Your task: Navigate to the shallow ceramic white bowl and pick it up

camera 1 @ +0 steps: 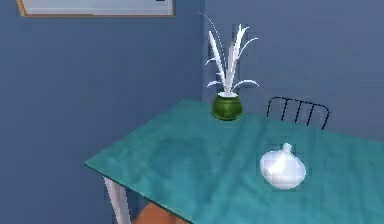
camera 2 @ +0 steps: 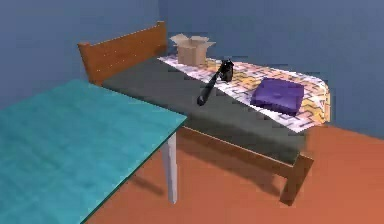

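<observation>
A rounded, glossy white vessel (camera 1: 283,168) rests on the smooth teal table (camera 1: 190,160).

Ahead of me a teal table (camera 1: 200,160) carries a potted plant (camera 1: 227,104) at its far edge, and a dark chair (camera 1: 297,110) stands just behind that same edge. A framed picture (camera 1: 95,8) hangs on the blue wall beyond the table. Out past the table's corner stands a wooden bed (camera 2: 230,115), and on it I see a cardboard box (camera 2: 194,48), a dark stick-like thing (camera 2: 208,88) and a purple cushion (camera 2: 277,96).
</observation>
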